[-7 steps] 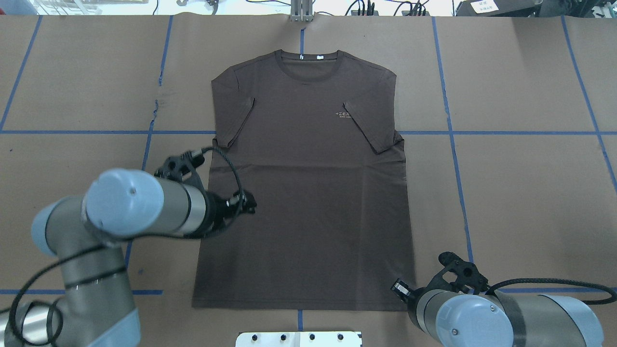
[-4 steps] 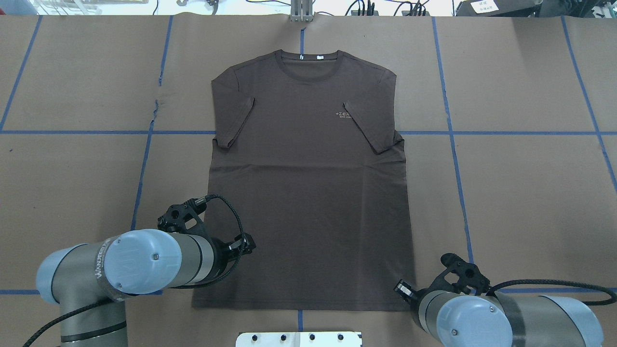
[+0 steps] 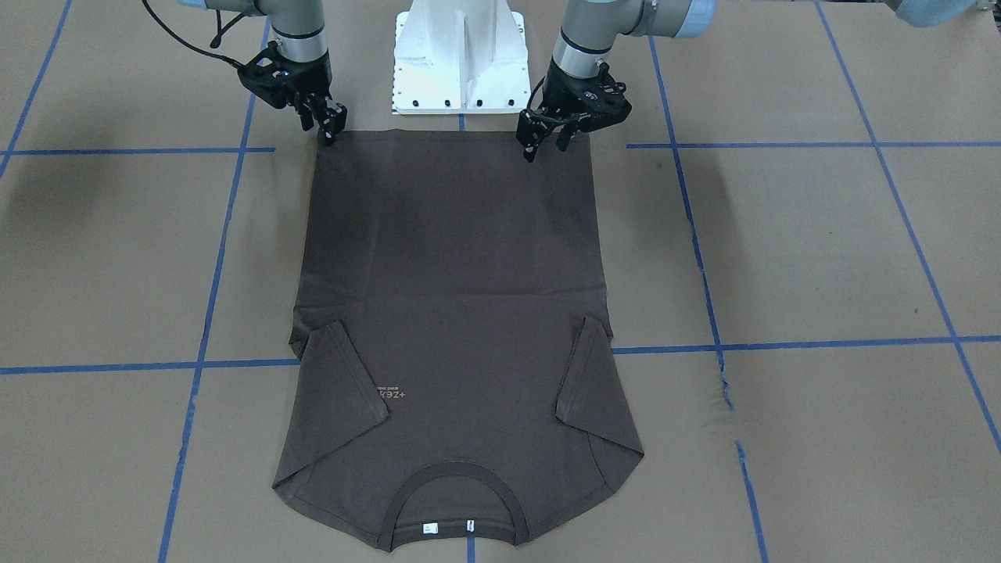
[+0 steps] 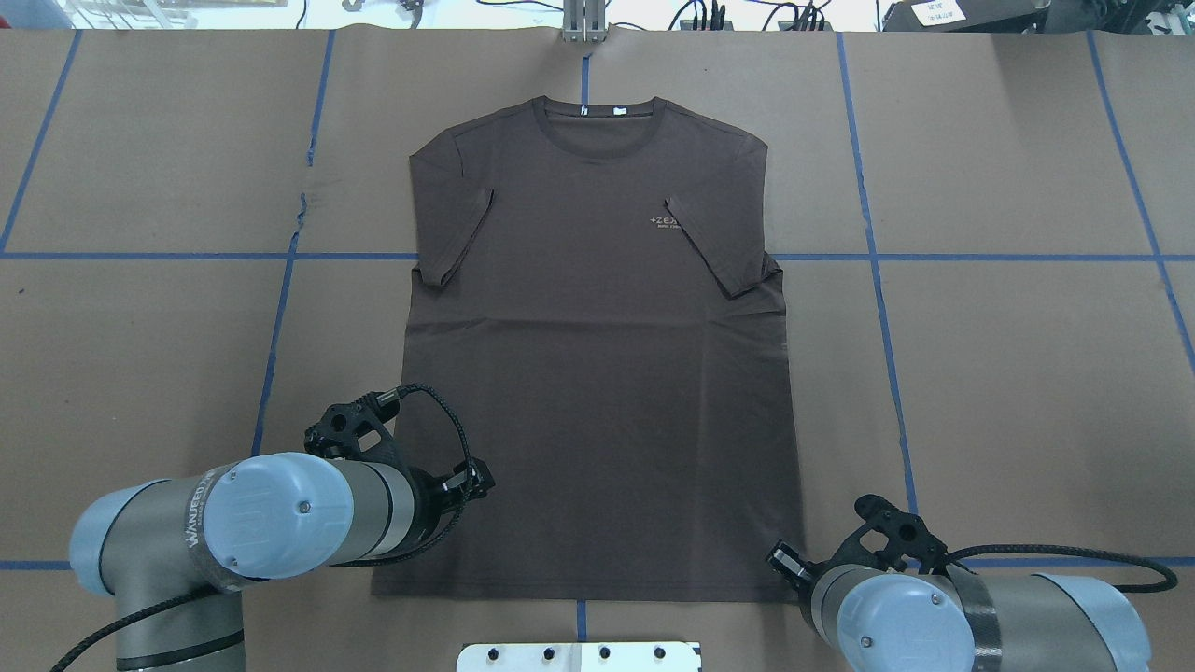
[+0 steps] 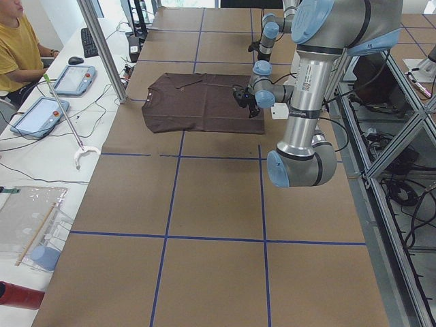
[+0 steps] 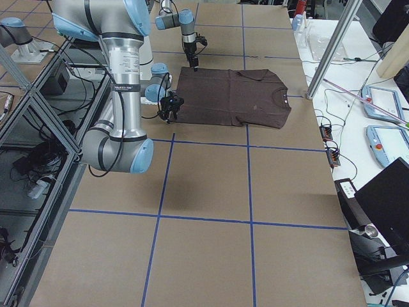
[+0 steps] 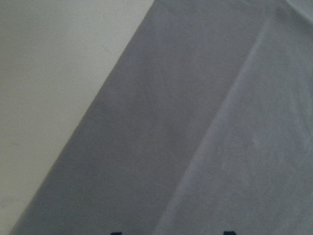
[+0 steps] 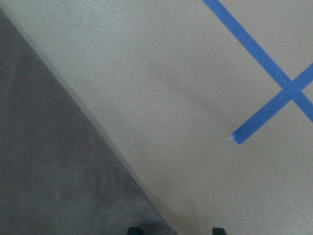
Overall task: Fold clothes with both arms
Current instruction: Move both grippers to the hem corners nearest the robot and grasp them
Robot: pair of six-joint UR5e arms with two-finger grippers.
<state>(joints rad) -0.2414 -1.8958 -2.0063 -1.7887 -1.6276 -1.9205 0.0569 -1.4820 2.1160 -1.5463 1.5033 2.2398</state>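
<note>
A dark brown T-shirt (image 3: 453, 258) is laid flat on the tabletop (image 3: 782, 250), with the left hand (image 3: 545, 147) and right hand (image 3: 328, 129) held at its hem, both with jaws apart.

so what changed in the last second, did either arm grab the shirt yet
The left gripper moved back along the T-shirt's left side toward the hem nearest the robot. It now hangs over the cloth just inside that corner, jaws open. Nothing was taken hold of. The right gripper barely shifted and is open at the other hem corner. The shirt lies flat as before.
</note>
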